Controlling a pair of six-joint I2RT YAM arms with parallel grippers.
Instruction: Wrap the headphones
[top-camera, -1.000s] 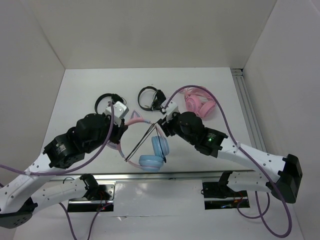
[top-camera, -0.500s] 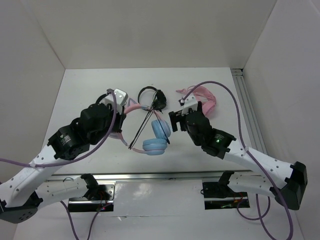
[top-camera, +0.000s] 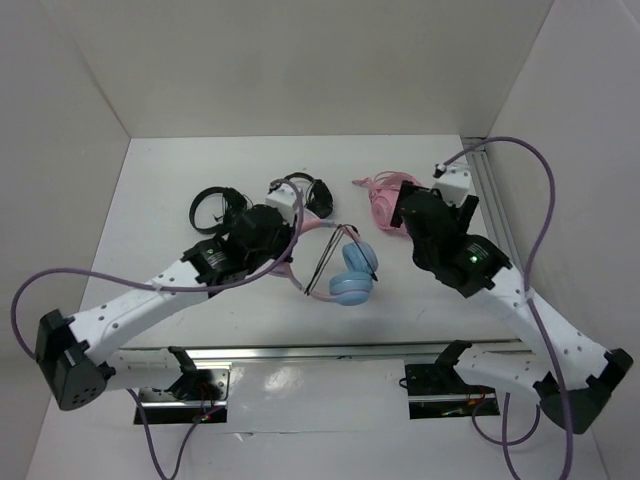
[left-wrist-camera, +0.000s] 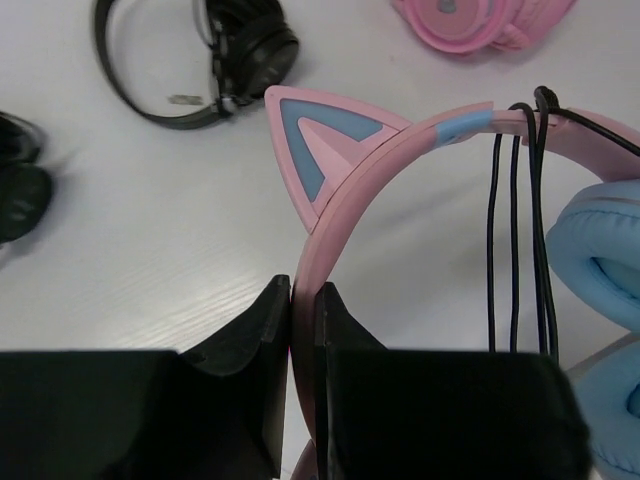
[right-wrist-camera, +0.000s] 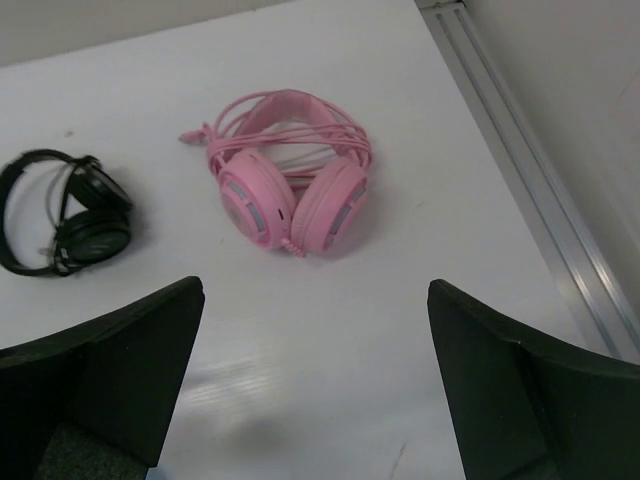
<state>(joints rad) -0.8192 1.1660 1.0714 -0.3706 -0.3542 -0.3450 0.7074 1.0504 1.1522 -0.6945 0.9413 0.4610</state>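
The headphones, with light blue ear cups, hang from my left gripper at mid table. In the left wrist view my left gripper is shut on the thin pink headband, just below a cat ear. The black cable runs in several strands over the headband beside a blue ear cup. My right gripper is open and empty, well to the right of the headphones, above the table near the all-pink headphones. In the top view it partly hides them.
All-pink headphones lie at the back right. Black headphones lie at the back, and another black pair at the left. An aluminium rail runs along the right edge.
My left arm has carried the headphones to the right and farther back. My right gripper has moved away from them, right and back, and now hangs open by the pink headphones.
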